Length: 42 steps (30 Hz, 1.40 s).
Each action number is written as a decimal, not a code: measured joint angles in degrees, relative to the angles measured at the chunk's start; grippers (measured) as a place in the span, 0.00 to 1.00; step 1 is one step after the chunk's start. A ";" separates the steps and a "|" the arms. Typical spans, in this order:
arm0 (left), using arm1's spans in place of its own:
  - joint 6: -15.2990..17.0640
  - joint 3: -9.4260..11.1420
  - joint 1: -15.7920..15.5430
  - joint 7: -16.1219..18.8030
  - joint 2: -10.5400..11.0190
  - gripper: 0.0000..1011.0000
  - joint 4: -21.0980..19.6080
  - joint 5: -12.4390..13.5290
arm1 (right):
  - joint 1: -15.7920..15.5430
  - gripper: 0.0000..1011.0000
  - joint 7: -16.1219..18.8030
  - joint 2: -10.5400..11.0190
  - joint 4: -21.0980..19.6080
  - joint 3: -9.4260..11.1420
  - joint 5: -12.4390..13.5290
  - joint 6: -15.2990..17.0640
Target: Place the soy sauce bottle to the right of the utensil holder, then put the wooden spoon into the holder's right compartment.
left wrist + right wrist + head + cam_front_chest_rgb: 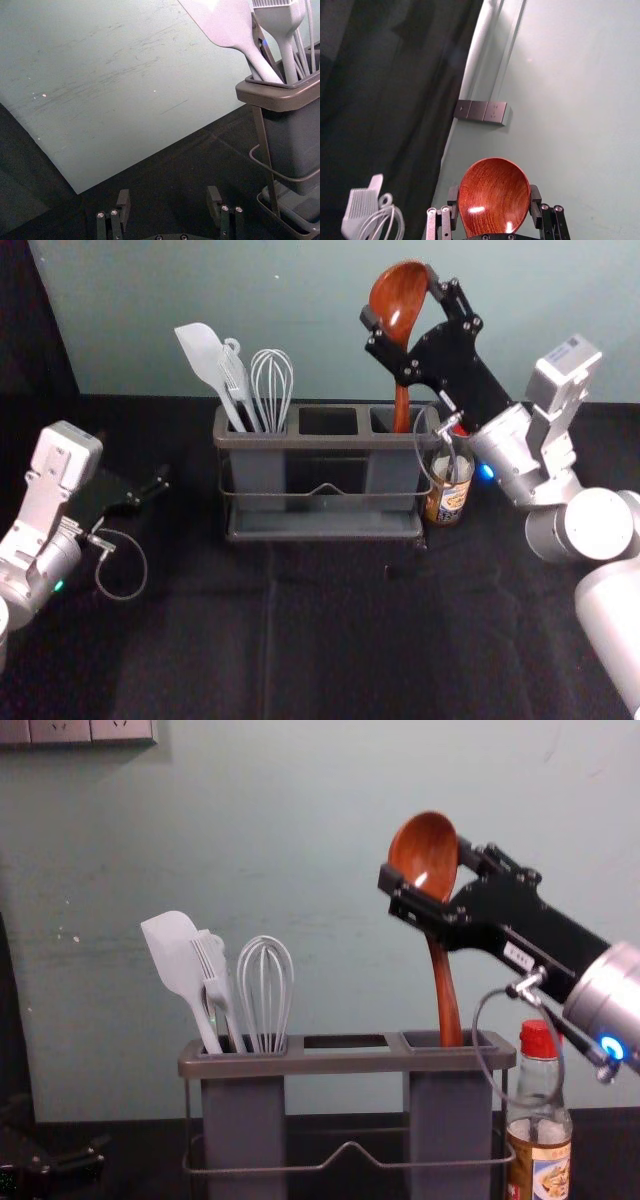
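Observation:
My right gripper (396,340) is above the right end of the utensil holder (320,526), shut on the bowl of the wooden spoon (402,302). The spoon hangs bowl up, and its handle end reaches into the holder's right compartment (483,1039). In the right wrist view the spoon's bowl (494,195) lies between the fingertips of the right gripper (494,201). The soy sauce bottle (540,1150), red-capped, stands upright just right of the holder. My left gripper (160,486) is parked open at the left; in the left wrist view nothing is between the left gripper's (169,202) fingers.
A white spatula (178,960), a small fork-like utensil and a whisk (265,985) stand in the left compartment. The middle compartment (328,421) holds nothing visible. A pale wall (330,840) rises behind the dark-covered table (300,630).

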 joint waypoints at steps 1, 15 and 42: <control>0.00 0.00 0.00 0.00 0.00 0.99 0.00 0.00 | -0.32 0.83 0.13 -0.05 0.30 0.00 -0.05 -0.17; 0.00 0.00 0.00 0.00 0.00 0.99 0.00 0.00 | -3.59 0.83 0.18 -0.06 1.68 0.53 -0.42 -0.97; 0.00 0.00 0.00 0.00 0.00 0.99 0.00 0.00 | -5.95 0.99 0.27 -0.65 -0.72 2.05 0.51 -1.78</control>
